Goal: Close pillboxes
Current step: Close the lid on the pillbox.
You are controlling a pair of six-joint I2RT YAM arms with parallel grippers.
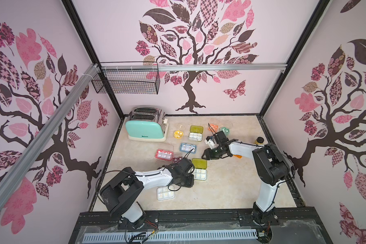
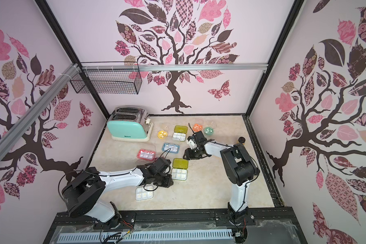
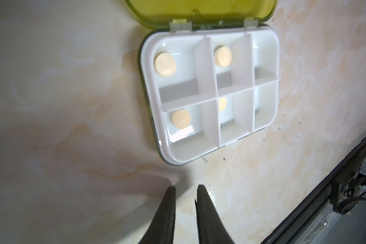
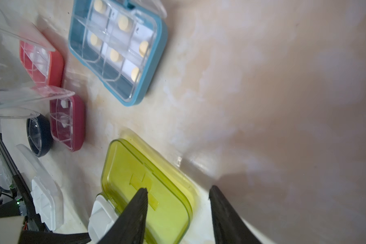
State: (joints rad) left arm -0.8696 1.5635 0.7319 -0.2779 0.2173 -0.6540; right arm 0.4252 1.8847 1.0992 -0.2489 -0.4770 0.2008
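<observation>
Lid (image 4: 135, 164) lies at the tray's (image 3: 206, 69) twelve o'clock. My wide, empty right gripper (image 4: 179, 188) should flip it gently. My left gripper (image 3: 185, 186) is nearly pinched, empty.

Colourful pillboxes (image 1: 200, 174) lie scattered, several hinged open.

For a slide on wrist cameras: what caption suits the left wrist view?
Left gripper, jaws narrowly apart, empty, aimed at an open white pillbox, yellow-green lid folded back, four tablets inside.
</observation>
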